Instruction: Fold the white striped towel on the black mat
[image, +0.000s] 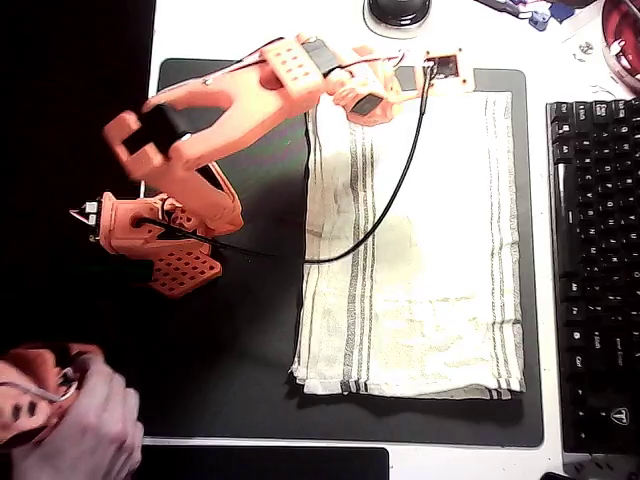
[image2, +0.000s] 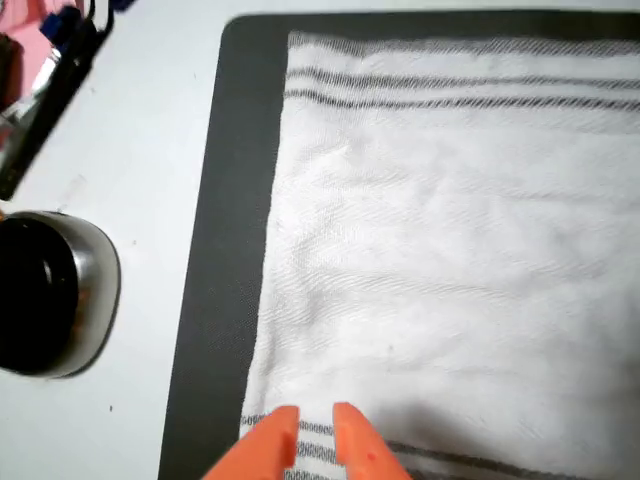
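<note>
With the gripper (image2: 316, 425) jaws slightly parted over the white striped towel (image: 420, 260) corner by the black mat (image: 240, 330) edge, lower fully, then close on one layer.

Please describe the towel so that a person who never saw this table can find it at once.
Find the black mat that covers most of the table. The towel lies flat on its right half in the overhead view, beside the keyboard. It is the only off-white cloth, with thin grey stripes near two edges.
</note>
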